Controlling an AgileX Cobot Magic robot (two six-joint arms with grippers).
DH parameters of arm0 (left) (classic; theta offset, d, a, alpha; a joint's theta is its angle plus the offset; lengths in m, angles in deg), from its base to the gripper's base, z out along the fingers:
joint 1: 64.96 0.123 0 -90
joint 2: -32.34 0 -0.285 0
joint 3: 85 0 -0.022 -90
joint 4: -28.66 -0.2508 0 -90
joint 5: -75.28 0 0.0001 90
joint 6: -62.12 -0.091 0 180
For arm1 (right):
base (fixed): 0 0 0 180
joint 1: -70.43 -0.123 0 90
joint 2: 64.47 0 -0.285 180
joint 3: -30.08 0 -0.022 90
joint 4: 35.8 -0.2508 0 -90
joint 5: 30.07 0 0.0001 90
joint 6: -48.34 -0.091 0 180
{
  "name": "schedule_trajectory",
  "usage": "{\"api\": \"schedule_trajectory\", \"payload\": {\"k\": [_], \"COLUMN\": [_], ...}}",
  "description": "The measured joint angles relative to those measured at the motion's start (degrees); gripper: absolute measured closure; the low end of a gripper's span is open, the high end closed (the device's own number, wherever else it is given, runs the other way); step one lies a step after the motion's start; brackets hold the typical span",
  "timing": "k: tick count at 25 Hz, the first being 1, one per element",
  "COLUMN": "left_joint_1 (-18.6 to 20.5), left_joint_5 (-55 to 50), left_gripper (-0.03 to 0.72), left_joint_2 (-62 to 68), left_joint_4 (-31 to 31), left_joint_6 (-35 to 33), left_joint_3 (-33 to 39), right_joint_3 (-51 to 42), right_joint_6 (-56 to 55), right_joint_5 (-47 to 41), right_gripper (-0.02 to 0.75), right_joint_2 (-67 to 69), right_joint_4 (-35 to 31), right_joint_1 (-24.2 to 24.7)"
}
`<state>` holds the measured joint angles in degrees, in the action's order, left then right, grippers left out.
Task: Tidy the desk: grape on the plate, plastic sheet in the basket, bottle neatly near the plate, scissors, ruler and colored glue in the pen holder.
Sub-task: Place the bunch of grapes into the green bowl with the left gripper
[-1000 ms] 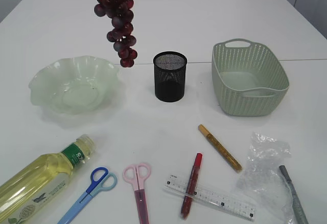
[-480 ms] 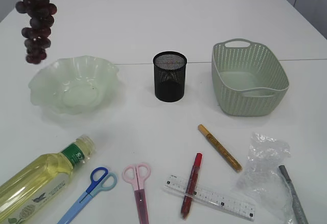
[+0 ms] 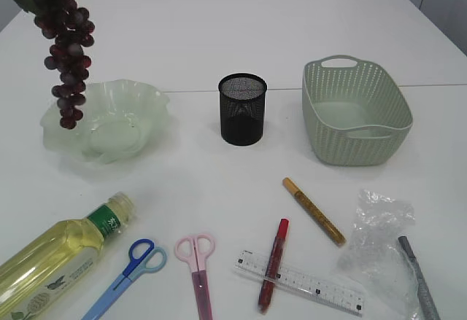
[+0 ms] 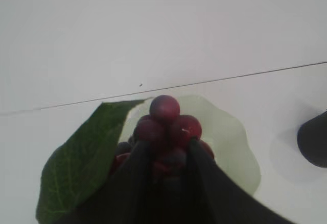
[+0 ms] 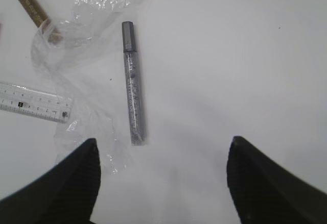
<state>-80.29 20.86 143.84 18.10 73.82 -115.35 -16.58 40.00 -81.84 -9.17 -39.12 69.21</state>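
Exterior view, left to right: grape bunch (image 3: pixel 66 50) hangs over the plate's (image 3: pixel 149 101) left part, clamped at its top by the left tool (image 4: pixel 166 155), presumably for lowering onto the plate. One bottle (image 3: pixel 55 254) lies on the desk (image 3: pixel 219 28), then two scissors, blue (image 3: pixel 124 280) and pink (image 3: pixel 198 269), one pen holder (image 3: pixel 242 108), one ruler (image 3: pixel 299 281), three glue sticks, red (image 3: pixel 272 265), gold (image 3: pixel 314 211) and grey (image 5: pixel 133 89), one basket (image 3: pixel 355 112), one plastic sheet (image 3: pixel 376 243). Right tool (image 5: pixel 161 175) hovers near the grey stick, jaws apart, empty.
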Motion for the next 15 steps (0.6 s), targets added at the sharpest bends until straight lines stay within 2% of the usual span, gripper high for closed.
{"api": "schedule_trajectory", "payload": {"k": [10, 13, 15], "left_joint_1": [1.28, 1.28, 1.28], "left_joint_5": [2.37, 2.00, 1.93], "left_gripper": [0.516, 0.430, 0.314], "left_joint_2": [13.14, 15.82, 16.21], "left_joint_4": [6.26, 6.48, 6.58], "left_joint_6": [0.00, 0.00, 0.00], "left_joint_3": [0.00, 0.00, 0.00], "right_joint_3": [0.00, 0.00, 0.00], "right_joint_6": [0.91, 1.10, 1.10], "right_joint_5": [-0.04, -0.13, -0.13], "right_gripper": [0.173, 0.174, 0.174], "right_joint_2": [0.00, 0.00, 0.00], "right_joint_4": [0.00, 0.00, 0.00], "right_joint_1": [0.00, 0.00, 0.00]}}
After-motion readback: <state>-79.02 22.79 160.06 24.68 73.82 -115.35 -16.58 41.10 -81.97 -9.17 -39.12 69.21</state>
